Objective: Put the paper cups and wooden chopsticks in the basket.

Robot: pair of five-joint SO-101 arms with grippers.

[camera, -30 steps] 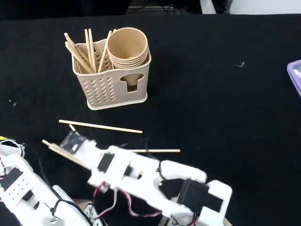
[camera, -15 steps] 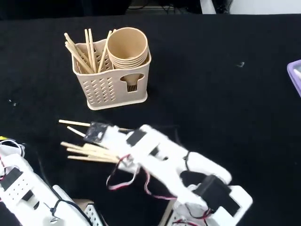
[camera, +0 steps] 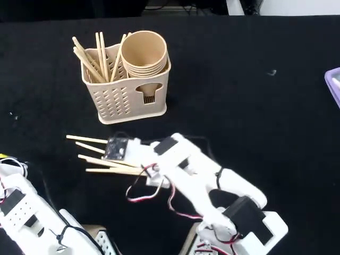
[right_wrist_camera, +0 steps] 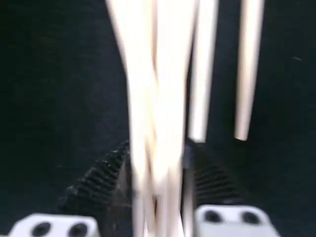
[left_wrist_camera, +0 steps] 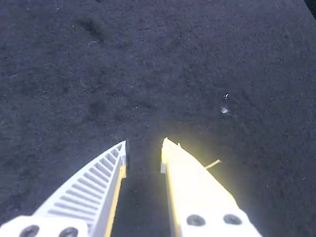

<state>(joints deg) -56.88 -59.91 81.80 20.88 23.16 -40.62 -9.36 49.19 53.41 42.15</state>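
Over the table (camera: 255,117) the left gripper (left_wrist_camera: 143,148) is hanging slightly parted and empty, while the right gripper (right_wrist_camera: 158,159) is pinching a bundle of chopsticks (camera: 109,164) pointing at the left edge, the basket (camera: 127,98) of cups (camera: 143,50) standing straight beyond, the stick count being too blurred to tell.

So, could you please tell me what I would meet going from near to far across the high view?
Right arm → chopsticks → basket holding the cups.
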